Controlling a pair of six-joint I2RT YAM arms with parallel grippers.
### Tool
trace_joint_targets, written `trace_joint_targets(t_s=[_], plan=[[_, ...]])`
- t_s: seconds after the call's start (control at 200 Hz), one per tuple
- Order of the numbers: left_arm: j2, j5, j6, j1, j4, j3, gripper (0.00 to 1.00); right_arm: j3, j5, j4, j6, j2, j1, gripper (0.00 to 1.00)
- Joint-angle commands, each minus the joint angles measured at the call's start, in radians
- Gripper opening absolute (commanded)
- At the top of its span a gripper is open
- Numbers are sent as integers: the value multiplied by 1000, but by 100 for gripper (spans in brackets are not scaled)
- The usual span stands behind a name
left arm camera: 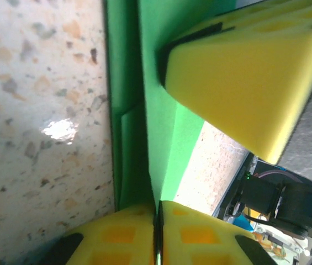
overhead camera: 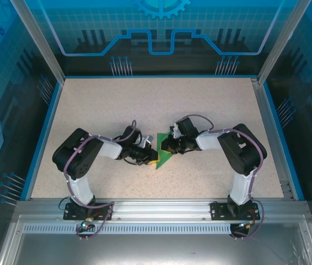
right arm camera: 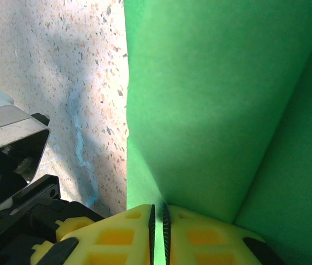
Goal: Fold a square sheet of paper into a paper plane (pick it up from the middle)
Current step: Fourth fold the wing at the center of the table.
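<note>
Mid-bench, both arms meet nose to nose over the paper.

Left gripper: on its wrist view the fingers are together, and a green edge runs into the seam between them, so I read it as clamped on the paper. Layers already show there, one flap lying over another, with a straight crease line.

Right gripper: on its wrist view the fingers are nearly closed, with a thin strip of green in the slit. Pressing on the paper, not clamped. A green panel rises off the bench beside them, so a flap is lifted, not flat.

Step, as I judge it: partway through a fold, not yet a dart. I cannot tell which fold.

Next move, my guess: one side stays as the anchor while the other lays its flap down along the crease and presses. One pinching, one pressing thin paper at close quarters, so any pull apart risks a tear or a skewed crease.
</note>
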Motion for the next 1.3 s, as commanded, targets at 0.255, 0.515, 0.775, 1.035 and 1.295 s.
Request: trace_joint_targets(t_s=[0.255,0.515,0.775,1.035,1.295], plan=[[-5,-27,65,-17,-149,-1,10,-5,46,-102,-37,46,-9,15],[-34,-32,111,-32,-222,19,16,-6,51,-105,-42,49,-9,15],[-22,-81,142,-46,-317,45,4,-5,59,-104,-37,55,-8,15],[-31,-72,145,-57,-338,32,8,-8,60,-102,-38,72,-8,15],[-54,-64,168,-58,-411,51,10,-12,61,-99,-33,78,-9,15]])
